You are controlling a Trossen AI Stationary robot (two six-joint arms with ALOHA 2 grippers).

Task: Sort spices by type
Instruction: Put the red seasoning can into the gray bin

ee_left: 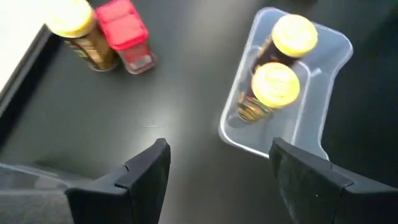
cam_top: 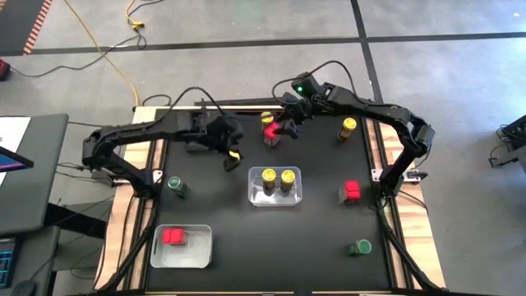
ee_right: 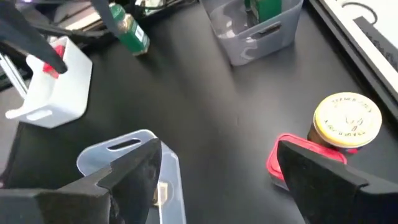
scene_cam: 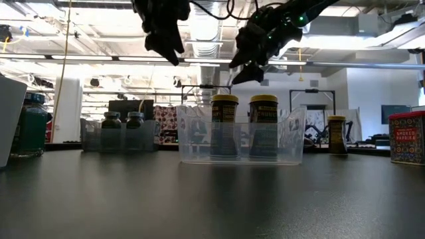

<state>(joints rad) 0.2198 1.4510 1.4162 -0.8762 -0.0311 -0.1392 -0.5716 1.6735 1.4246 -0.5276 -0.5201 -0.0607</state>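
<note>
— right gripper (cam_top: pixel 285 125) wide open, empty, hanging above the red-topped jar (cam_top: pixel 269 130) and the yellow-lidded jar (cam_top: pixel 267 119) that touch each other near the far edge of the desk (cam_top: pixel 214 197). left gripper (cam_top: pixel 233 156) about half open, also empty, raised over bare desk just left of the clear bin (cam_top: pixel 275 200) at the desk's middle.

— best way to do the pick?

— probably come straight down on the red top only, square to its flat sides, keeping clear of the yellow lid beside it. risk of nudging both if skewed.

— arm pose?

— right arm bent in from the right edge, wrist tilted down. left arm stretched in from the left edge, claw pointing down.

— rest of the spices?

— two yellow-lidded in the clear bin, red ones in the near-left bin (cam_top: pixel 200 255), another yellow (cam_top: pixel 348 127) far right, a red (cam_top: pixel 351 191) by the right edge, green-lidded jars left (cam_top: pixel 176 185) and near right (cam_top: pixel 361 247).
</note>
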